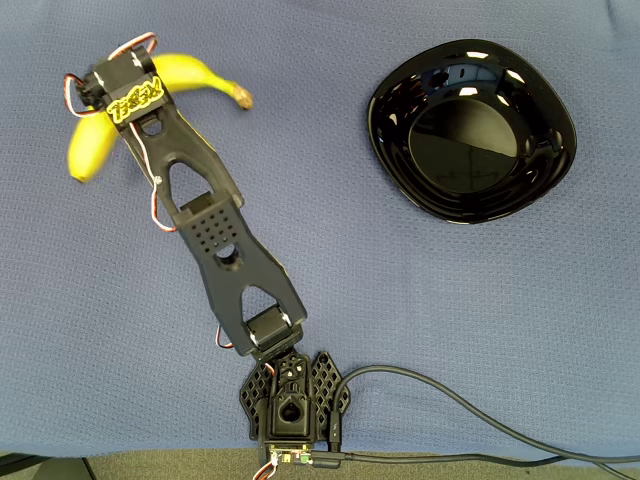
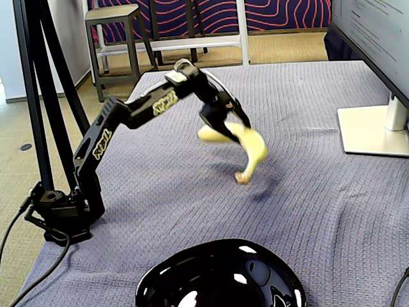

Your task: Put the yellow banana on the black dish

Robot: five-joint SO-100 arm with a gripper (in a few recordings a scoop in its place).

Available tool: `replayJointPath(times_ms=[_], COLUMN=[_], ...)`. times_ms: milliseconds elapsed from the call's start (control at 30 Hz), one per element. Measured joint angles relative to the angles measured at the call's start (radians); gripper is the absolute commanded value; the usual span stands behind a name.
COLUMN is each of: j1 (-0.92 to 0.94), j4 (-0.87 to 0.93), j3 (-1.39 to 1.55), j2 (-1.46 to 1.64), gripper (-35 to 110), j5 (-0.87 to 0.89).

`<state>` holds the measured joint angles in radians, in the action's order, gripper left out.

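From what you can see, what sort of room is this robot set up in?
Probably an office or lab: a monitor stand sits on the cloth-covered table, with a stool and a patterned partition behind.

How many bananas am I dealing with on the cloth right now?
1. The yellow banana is gripped by the gripper and lifted off the blue cloth, at upper left in the overhead view, well apart from the black dish.

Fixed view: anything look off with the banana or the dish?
Nothing damaged or spilled. The yellow banana hangs tilted in the gripper, its brown stem tip pointing down toward the blue cloth with a shadow beneath, so it looks lifted. The black dish sits upright and empty, apart from it.
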<state>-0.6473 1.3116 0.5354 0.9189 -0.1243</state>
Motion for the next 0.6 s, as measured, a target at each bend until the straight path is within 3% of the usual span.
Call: replayJointPath(times_ms=[600], j1=[0.133], j4=[0.028], j3=[0.357], j2=[0.339], gripper=[0], j5=[-0.031])
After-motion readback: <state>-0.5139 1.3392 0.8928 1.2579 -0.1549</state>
